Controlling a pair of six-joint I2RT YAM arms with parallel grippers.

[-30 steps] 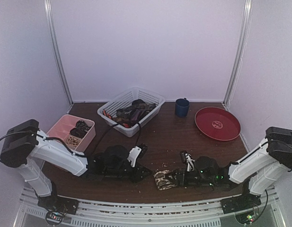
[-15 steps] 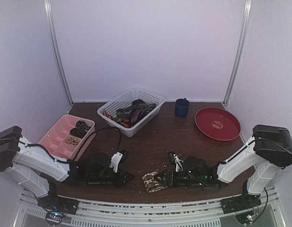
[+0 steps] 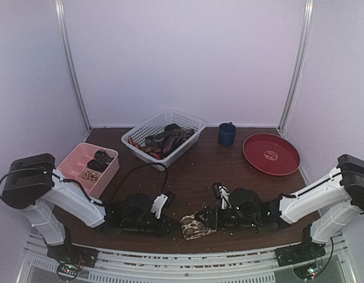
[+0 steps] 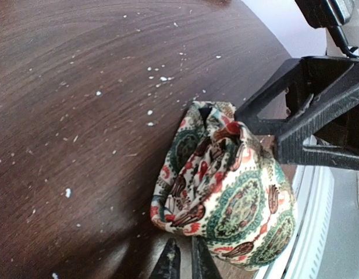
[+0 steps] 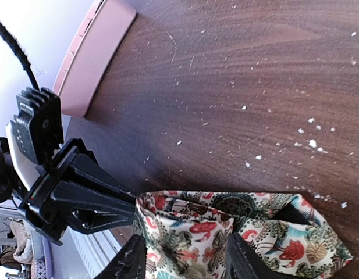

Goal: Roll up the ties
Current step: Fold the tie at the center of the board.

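A rolled tie [image 3: 195, 226] of cream fabric with a red and green pattern lies on the dark table near the front edge. In the right wrist view this tie [image 5: 185, 229] fills the space between the two fingers of my right gripper [image 5: 185, 263], which is shut on it from the right. My right gripper [image 3: 210, 221] lies low on the table. My left gripper [image 3: 171, 224] is shut, its fingertips [image 4: 170, 261] just short of the roll's [image 4: 226, 192] left side with nothing between them. More ties [image 3: 164, 140] lie heaped in the basket.
A white lattice basket [image 3: 187, 122] stands at the back centre. A pink compartment tray [image 3: 75, 158] with rolled ties is at the left, a blue cup [image 3: 226, 134] and a red plate [image 3: 271, 154] at the back right. Pale crumbs dot the table. The front edge runs close to the roll.
My left gripper drew back to the left, then came in again to the roll's side with its jaws closing. My right gripper has shifted the roll slightly left.
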